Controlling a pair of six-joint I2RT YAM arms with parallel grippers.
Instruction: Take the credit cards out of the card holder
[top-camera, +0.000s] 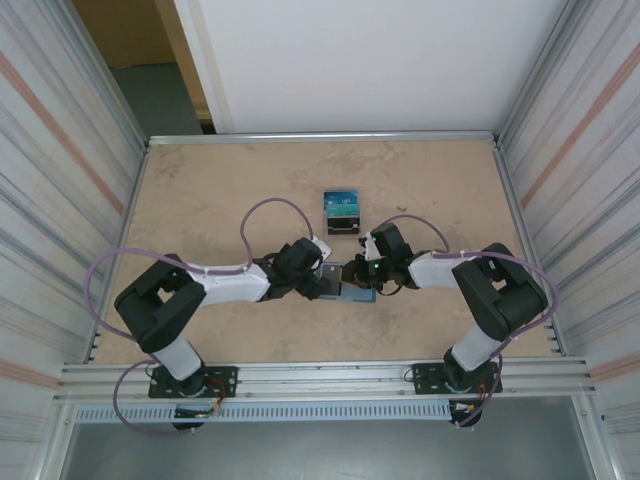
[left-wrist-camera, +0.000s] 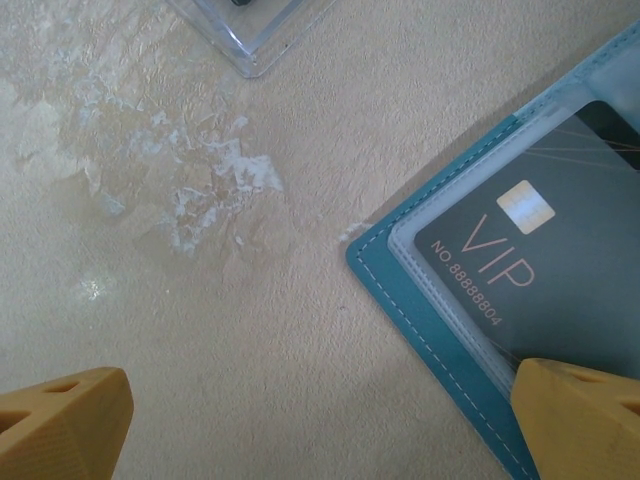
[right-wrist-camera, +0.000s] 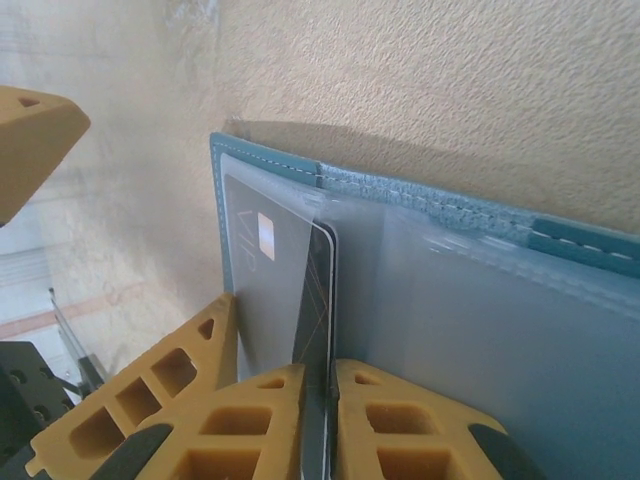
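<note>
The right gripper (right-wrist-camera: 320, 388) is pinched shut on the edge of a dark credit card (right-wrist-camera: 316, 290) with fine gold lines, which sticks partly out of a clear pocket of the teal card holder (right-wrist-camera: 270, 160). The grey part of the same card (left-wrist-camera: 500, 270) reads VIP. The left gripper (left-wrist-camera: 320, 430) stands wide open - one finger (left-wrist-camera: 580, 420) on the holder's corner, the other over the beige tabletop (left-wrist-camera: 200, 300). Well apart, a small card stand (top-camera: 342, 212) sits farther back.
</note>
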